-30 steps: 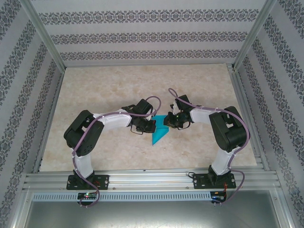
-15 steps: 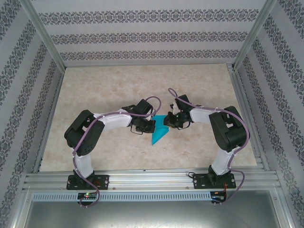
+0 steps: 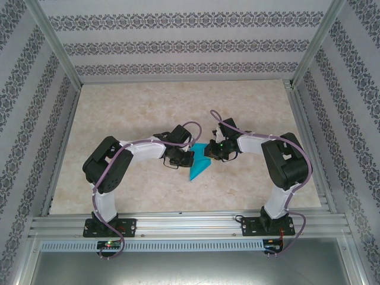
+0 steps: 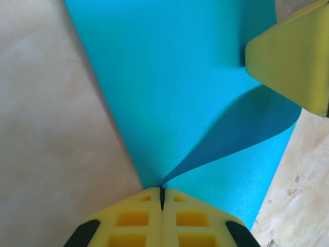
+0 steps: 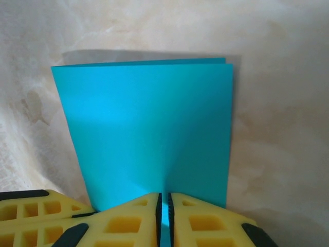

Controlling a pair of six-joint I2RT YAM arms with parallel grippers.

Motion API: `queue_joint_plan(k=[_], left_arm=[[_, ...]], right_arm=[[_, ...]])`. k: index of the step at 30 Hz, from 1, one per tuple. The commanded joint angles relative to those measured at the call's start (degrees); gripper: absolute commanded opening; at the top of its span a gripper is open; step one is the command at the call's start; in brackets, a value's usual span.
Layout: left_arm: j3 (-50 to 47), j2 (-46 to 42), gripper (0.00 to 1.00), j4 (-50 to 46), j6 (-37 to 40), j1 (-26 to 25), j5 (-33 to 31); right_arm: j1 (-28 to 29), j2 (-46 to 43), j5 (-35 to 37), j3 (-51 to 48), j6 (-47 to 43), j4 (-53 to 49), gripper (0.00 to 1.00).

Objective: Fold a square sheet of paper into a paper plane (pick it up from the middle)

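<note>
The square sheet of paper [image 3: 198,168] is teal-blue, folded into layers, and held just above the table between both arms. My left gripper [image 3: 191,156] is shut on one edge of it; in the left wrist view the jaws [image 4: 162,193] pinch the sheet [image 4: 169,77], which curves away in a fold. My right gripper [image 3: 206,153] is still partly open around the opposite edge. Its jaws [image 5: 164,199] stand a thin slit apart with the paper [image 5: 149,128] between them. A right fingertip [image 4: 293,56] shows at the left wrist view's upper right. The paper plane is out of view.
The marble-patterned table [image 3: 148,107] is walled by patterned panels with aluminium rails [image 3: 178,222] along the near edge. Both arms bend inward, their elbows [image 3: 107,166] [image 3: 285,163] near the sides.
The left arm's elbow has shifted slightly to the right. Both grippers and the paper stay almost where they were.
</note>
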Motion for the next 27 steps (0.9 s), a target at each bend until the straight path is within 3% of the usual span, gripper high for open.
queue_joint_plan(k=[1,6,11,14,19,27], left_arm=[[0.3,1.3,0.03,-1.8,0.1,0.5,-0.5],[0.4,1.2,0.03,-1.7,0.0,0.6,-0.4],[0.3,0.9,0.03,-1.8,0.0,0.6,-0.2],[0.3,0.6,0.03,-2.0,0.3,0.6,0.0],[0.4,0.6,0.03,-2.2,0.5,0.6,-0.1],[0.1,0.9,0.03,-2.2,0.6,0.6,0.1]], right_arm=[[-0.2,-4.9,1.1,1.0,0.8,-2.0,0.20],[-0.4,-15.3,2.6,-2.1,3.1,-1.1,0.20],[1.8,-24.8,1.3,-14.3,10.5,10.0,0.09],[6.5,-28.1,1.3,-21.3,16.0,19.3,0.06],[16.0,-26.6,6.0,-25.7,21.7,26.6,0.05],[20.7,-18.7,6.9,-24.6,24.5,32.5,0.05]])
